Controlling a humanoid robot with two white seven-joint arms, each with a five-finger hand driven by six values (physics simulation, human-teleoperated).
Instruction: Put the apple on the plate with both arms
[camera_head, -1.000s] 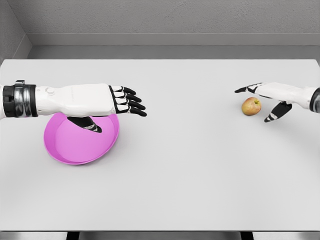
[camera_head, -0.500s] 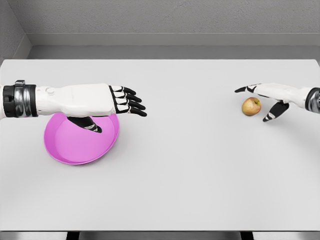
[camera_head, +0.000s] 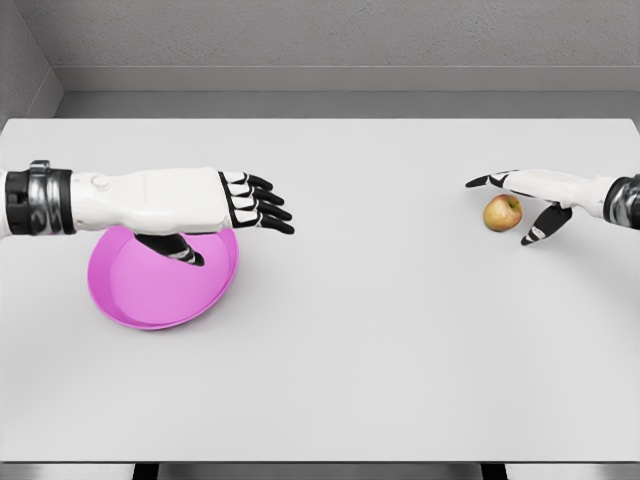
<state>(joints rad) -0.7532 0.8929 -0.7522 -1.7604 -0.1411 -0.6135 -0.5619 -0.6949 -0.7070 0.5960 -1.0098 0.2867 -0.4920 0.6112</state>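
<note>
1 small apple (camera_head: 502, 212) sits on the table (camera_head: 380, 350) well to the right of the pink plate (camera_head: 150, 295), the right hand (camera_head: 530, 195) spread around it, left hand (camera_head: 215, 200) flat over the plate; it looks light, firm, smooth and rollable, best cupped around its middle.

Single head view, high, angled down over table (camera_head: 400, 380), facing back wall (camera_head: 330, 35)

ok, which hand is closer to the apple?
Right. The right hand is open around the apple, fingers above and beside it. The left hand hovers over the pink plate, far across the table.
</note>
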